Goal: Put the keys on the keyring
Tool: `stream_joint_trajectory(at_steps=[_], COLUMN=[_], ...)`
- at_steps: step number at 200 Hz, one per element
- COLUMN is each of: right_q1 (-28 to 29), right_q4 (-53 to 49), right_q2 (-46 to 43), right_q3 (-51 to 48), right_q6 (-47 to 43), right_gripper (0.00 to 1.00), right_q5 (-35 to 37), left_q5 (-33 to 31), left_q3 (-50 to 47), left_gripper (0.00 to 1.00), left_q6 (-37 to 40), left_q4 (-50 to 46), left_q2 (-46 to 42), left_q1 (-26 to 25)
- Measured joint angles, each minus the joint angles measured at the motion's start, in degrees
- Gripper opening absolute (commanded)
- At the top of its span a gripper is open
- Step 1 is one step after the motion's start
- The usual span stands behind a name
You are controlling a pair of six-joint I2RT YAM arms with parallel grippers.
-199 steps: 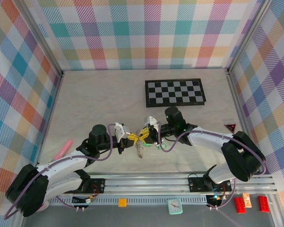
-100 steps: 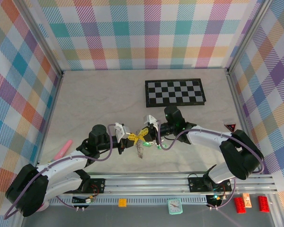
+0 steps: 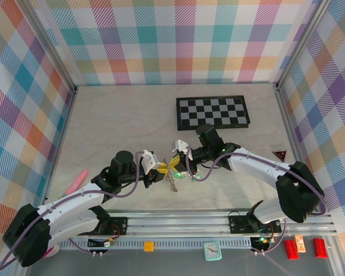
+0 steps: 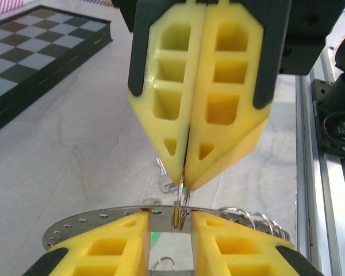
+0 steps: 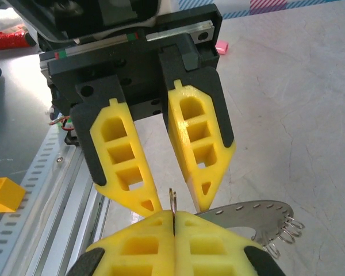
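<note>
The keyring (image 3: 172,183) hangs between my two grippers above the table. It is a flat grey disc with small holes (image 4: 66,230) (image 5: 259,210) and thin wire loops (image 4: 256,219) along its rim. My right gripper (image 3: 177,163) (image 5: 173,221) is shut on one thin wire loop (image 5: 173,198) of it, and its tips (image 4: 185,181) point down at my left gripper. The left gripper (image 3: 160,168) (image 4: 171,241) stands open, its fingers (image 5: 149,201) on either side of that loop, apart from it. A few small keys lie on the table below, their silver and green parts showing.
A black-and-white checkerboard (image 3: 213,112) lies at the back right. A pink object (image 3: 76,182) sits at the left and a red triangle (image 3: 280,154) at the right wall. The metal rail (image 3: 178,221) runs along the front, with red bricks (image 3: 290,248) and a small clock (image 3: 211,250) beyond it.
The right gripper has shut on the wire loop. The left gripper, shut before, has opened off it. Both grippers stayed nearly in place.
</note>
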Motion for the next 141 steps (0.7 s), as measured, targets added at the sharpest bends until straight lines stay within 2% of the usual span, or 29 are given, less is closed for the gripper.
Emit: stream_joint_trajectory(at_steps=[40,93,141], right_q1=[1.22,2.19,2.47], right_q4=[-3.63,-5.57,-6.62], right_q2=[0.04,0.76,0.76], right_q3=[1.68,2.91,2.91], right_q6=[-2.38,-4.26,-4.59], right_gripper=[0.0,0.0,0.0], right_q5=[1.07,2.4,3.89], left_q5=[-0.35,-0.33,-0.13], left_q3=[0.31,0.44,1.2], left_gripper=[0.2,0.23,0.21], left_q6=[0.9,1.42,1.51], left_q4=[-2.27,-3.67,-3.98], left_q2=[-0.28,-0.98,-1.4], left_q1=[-0.28,-0.28,-0.28])
